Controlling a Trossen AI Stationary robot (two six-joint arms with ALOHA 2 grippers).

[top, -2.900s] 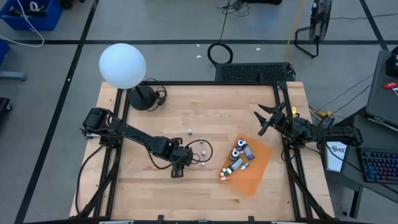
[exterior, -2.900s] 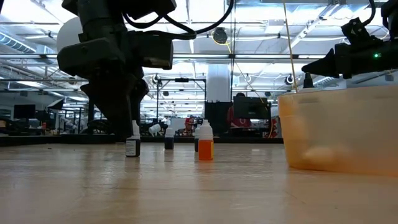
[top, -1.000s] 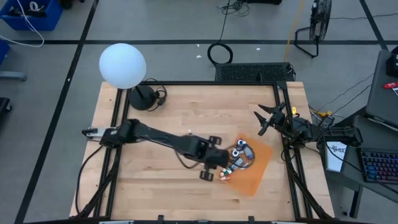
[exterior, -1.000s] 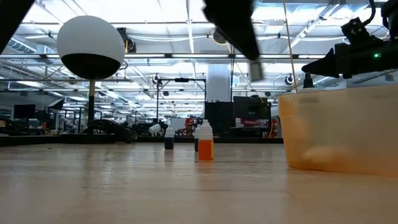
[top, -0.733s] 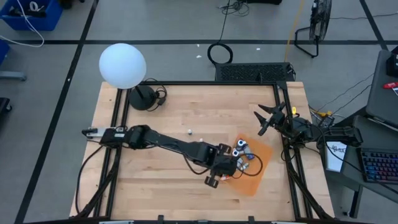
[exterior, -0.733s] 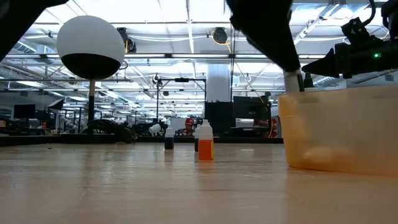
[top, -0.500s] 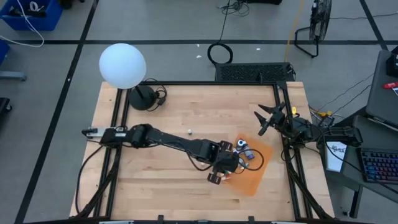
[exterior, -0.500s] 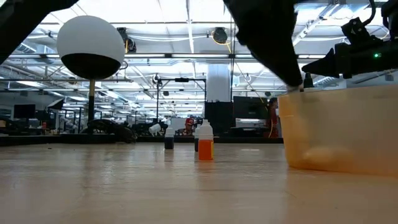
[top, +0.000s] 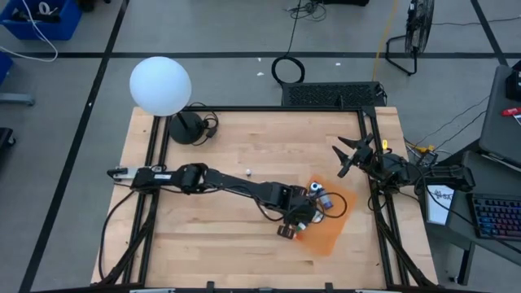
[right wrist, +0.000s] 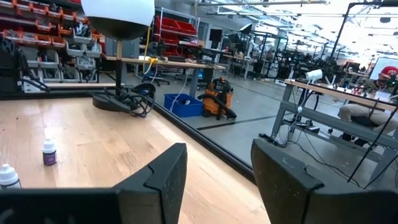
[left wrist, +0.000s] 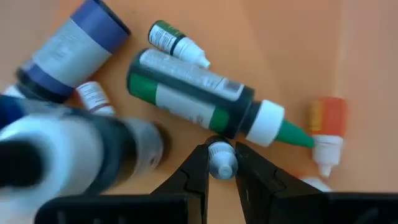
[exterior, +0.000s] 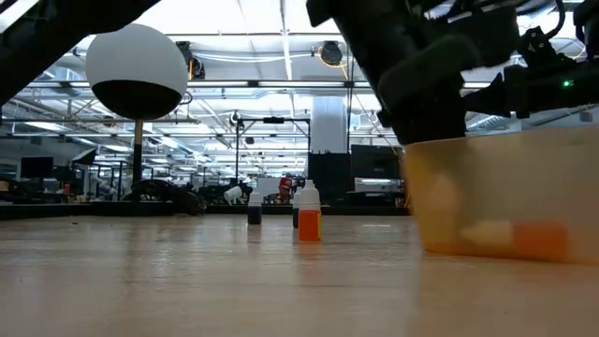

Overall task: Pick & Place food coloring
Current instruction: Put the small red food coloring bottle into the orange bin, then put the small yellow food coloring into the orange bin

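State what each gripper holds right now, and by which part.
The left gripper, over the orange container, is shut on a small bottle, pinching it across its pale top end. The right gripper, open at the table's edge, holds nothing.

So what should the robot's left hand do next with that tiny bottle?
Probably open its fingers and let go. The left gripper is shut on a small bottle right above the orange tray, where other bottles, like the big green one, already lie. The right gripper waits aside.
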